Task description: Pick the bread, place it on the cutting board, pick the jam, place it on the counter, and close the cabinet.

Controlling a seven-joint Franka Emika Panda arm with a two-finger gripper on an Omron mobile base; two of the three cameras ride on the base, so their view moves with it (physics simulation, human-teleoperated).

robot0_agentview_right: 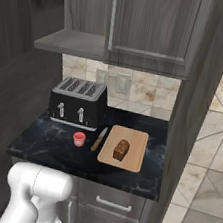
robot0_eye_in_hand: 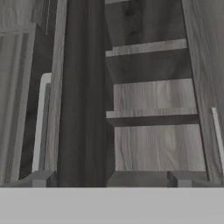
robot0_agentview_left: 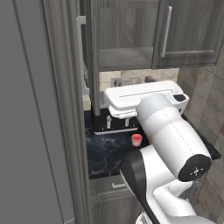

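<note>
On the cutting board (robot0_agentview_right: 124, 149), right of the toaster (robot0_agentview_right: 78, 102), lies the bread (robot0_agentview_right: 121, 149); the jam (robot0_agentview_right: 79, 139) stands on the counter (robot0_agentview_right: 43, 144) before the toaster. Above the toaster, the cabinet (robot0_agentview_right: 147, 23) has one door open. The gripper (robot0_eye_in_hand: 109, 180) fingertips stand well apart, holding nothing, facing the shelves

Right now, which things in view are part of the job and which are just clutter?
Job:
- bread, on the cutting board
- jam, on the counter
- cabinet, left door open
- gripper, facing the cabinet, empty

Clutter:
- toaster
- knife, between jam and board
- wall outlets
</note>
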